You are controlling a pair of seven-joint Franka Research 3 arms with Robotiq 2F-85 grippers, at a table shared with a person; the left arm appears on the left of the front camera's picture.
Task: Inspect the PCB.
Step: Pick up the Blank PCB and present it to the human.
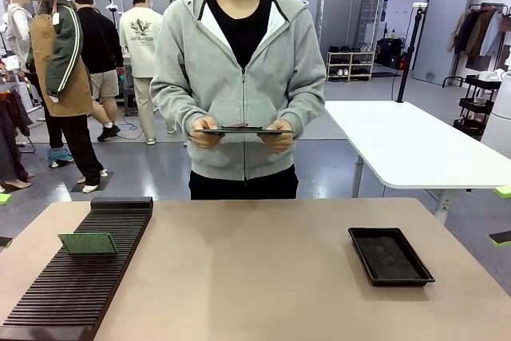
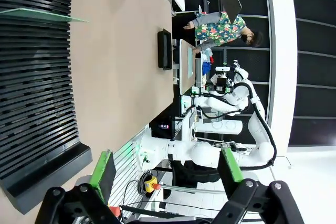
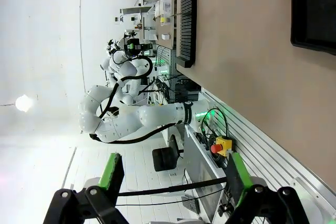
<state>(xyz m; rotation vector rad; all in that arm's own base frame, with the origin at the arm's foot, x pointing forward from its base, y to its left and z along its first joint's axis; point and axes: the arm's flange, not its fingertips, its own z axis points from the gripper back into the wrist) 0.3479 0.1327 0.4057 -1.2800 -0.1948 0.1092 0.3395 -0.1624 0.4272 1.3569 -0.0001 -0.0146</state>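
PCB (image 1: 88, 243) stands in rack (image 1: 48, 293); left fingers (image 2: 103, 174), right fingers (image 3: 111, 174) wide apart, empty.

Our front camera looks across the table (image 1: 239, 277) at the person (image 1: 239, 77); our rolled wrist cameras sight along it, sharing rack (image 1: 76, 297) and tray (image 1: 390, 257).

Robotics lab, open-plan. White left arm (image 3: 142, 121) mounted at the edge of the tan worktable (image 1: 255, 277), red e-stop button (image 3: 217, 147) on a yellow box by the table frame, cables hanging around it. Glossy grey floor (image 1: 144, 173), spare white table (image 1: 407, 145), black utility cart (image 1: 479, 105), glass partitions (image 1: 335, 5), people (image 1: 96, 37) standing at the back.
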